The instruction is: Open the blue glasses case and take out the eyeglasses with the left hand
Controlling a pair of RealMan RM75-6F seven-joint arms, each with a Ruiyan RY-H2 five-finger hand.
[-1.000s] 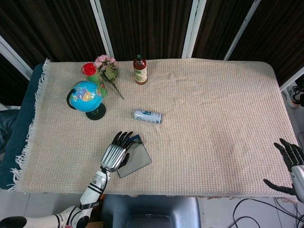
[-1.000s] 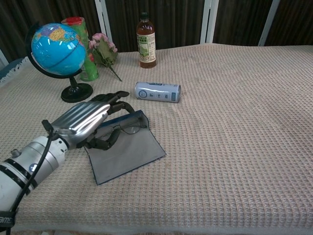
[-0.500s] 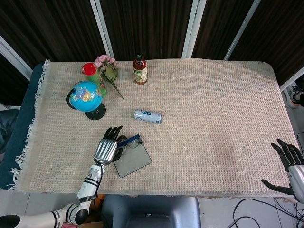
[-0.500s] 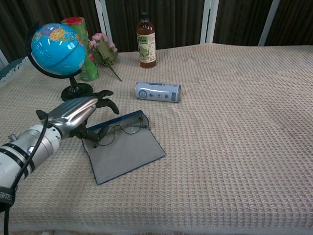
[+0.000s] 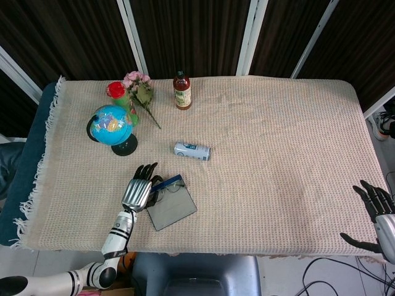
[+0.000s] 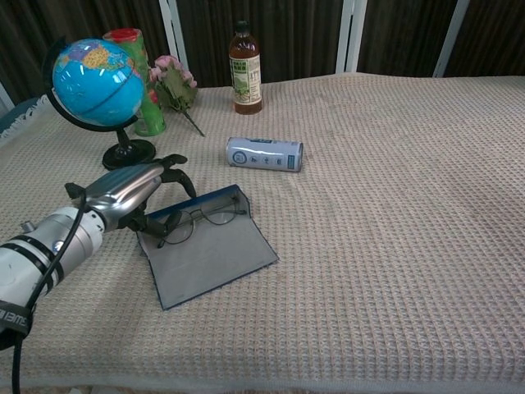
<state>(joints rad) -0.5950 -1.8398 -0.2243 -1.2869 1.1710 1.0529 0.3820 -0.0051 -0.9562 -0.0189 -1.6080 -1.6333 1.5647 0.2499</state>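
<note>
Here the left hand [image 6: 135,190] arches, fingers down, beside the eyeglasses [image 6: 197,220].

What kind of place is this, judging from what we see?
Probably a staged robot test table in a lab rather than a home: unrelated props, a globe, a bottle and a can, lie on a cloth-covered table, with dark panels behind and cables on the floor.

My left hand [image 6: 135,190] is silver with black fingers. The case [image 6: 212,250] is grey inside, edged blue. The cloth [image 5: 278,142] is a beige waffle weave. The globe [image 6: 89,72] is blue, the can [image 6: 264,153] pale blue-white, the flowers [image 6: 171,74] pink.
</note>
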